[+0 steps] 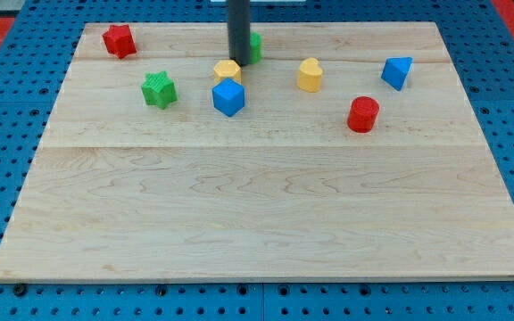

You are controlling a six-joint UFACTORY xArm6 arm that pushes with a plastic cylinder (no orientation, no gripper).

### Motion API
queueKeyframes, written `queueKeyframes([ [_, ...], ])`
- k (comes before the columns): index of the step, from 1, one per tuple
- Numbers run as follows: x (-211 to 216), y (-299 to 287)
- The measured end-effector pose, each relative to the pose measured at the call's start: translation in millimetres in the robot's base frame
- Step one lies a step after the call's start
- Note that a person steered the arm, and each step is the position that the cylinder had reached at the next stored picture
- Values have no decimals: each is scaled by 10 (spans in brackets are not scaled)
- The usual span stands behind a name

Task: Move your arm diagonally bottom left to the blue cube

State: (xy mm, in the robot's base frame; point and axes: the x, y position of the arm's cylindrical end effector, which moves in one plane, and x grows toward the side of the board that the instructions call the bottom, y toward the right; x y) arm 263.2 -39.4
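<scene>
The blue cube (228,97) sits on the wooden board at the view's upper middle. A yellow block (226,70) touches its top edge. My tip (238,61) is the lower end of a dark rod coming down from the view's top. It stands just above and slightly right of the yellow block, a short way up and right of the blue cube. A green block (254,47) is partly hidden behind the rod on its right.
A green star block (159,89) lies left of the blue cube. A red star block (119,40) is at the top left. A yellow heart block (310,75), a red cylinder (362,114) and a blue triangular block (397,72) lie to the right.
</scene>
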Motion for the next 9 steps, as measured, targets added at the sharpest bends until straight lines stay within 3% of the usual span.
queueKeyframes([
  [2, 312, 295],
  [6, -132, 403],
  [9, 51, 473],
])
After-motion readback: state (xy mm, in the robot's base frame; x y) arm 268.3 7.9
